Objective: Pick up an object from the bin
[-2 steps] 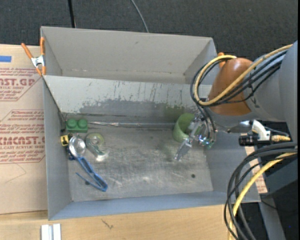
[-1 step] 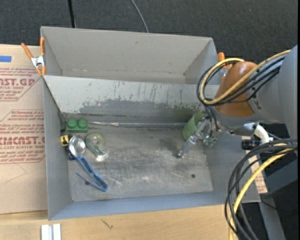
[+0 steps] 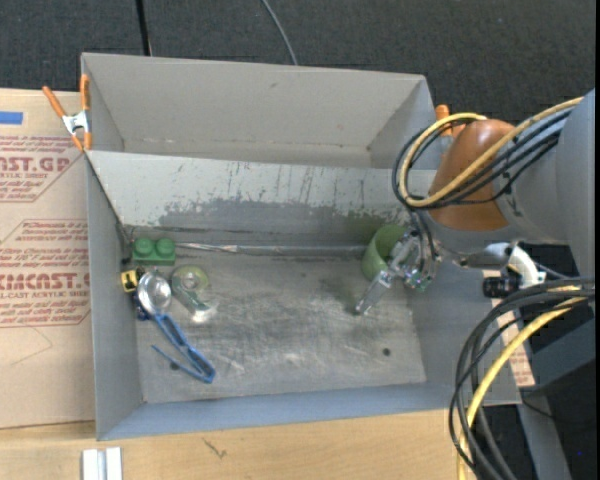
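Camera view: a grey metal bin (image 3: 280, 128) is seen resting on a pale wooden surface (image 3: 280, 448), with dark carpeted floor (image 3: 380, 18) behind it across the top of the frame. The bin floor is recorded as scuffed and streaked, and the back wall as scratched.

At the left of the floor a small heap is noted. A green studded block (image 3: 153, 250) lies against the back wall, a clear plastic cup (image 3: 192, 290) just below it, and a clear spoon-like piece (image 3: 152, 293) beside the cup. A blue long-handled tool (image 3: 187, 356) lies toward the lower left.

At the right, a green cup (image 3: 380, 250) is found against the back wall. The gripper (image 3: 372, 296) is placed just beside and below this cup, low over the floor. Whether it is open or closed cannot be told, nor whether the cup is touched. The arm (image 3: 540, 178), with orange cover and looped cables, is seen entering from the right edge.
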{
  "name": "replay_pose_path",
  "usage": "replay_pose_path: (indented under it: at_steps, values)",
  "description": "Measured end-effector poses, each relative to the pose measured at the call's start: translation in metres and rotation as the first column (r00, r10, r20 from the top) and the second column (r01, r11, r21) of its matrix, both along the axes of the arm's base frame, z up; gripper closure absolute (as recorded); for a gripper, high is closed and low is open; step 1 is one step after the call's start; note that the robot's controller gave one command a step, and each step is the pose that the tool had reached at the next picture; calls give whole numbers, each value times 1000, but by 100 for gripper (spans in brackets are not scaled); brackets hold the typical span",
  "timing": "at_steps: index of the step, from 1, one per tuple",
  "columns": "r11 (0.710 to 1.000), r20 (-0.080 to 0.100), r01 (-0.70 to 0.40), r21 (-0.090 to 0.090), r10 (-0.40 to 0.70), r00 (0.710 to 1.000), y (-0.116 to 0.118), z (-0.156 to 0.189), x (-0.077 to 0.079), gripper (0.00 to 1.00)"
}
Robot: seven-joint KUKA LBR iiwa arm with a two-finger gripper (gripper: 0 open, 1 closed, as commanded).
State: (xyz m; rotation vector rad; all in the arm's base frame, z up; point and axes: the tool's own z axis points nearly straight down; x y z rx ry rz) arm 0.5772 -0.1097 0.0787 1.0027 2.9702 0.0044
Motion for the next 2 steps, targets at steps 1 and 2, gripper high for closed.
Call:
replay_pose_path:
  at_steps: [1,2]
  values:
    - [1000,17,-2,-1,2,1000,1,6,5,100]
    - [1000,-1,-4,-1,4,1000,2,53,7,100]
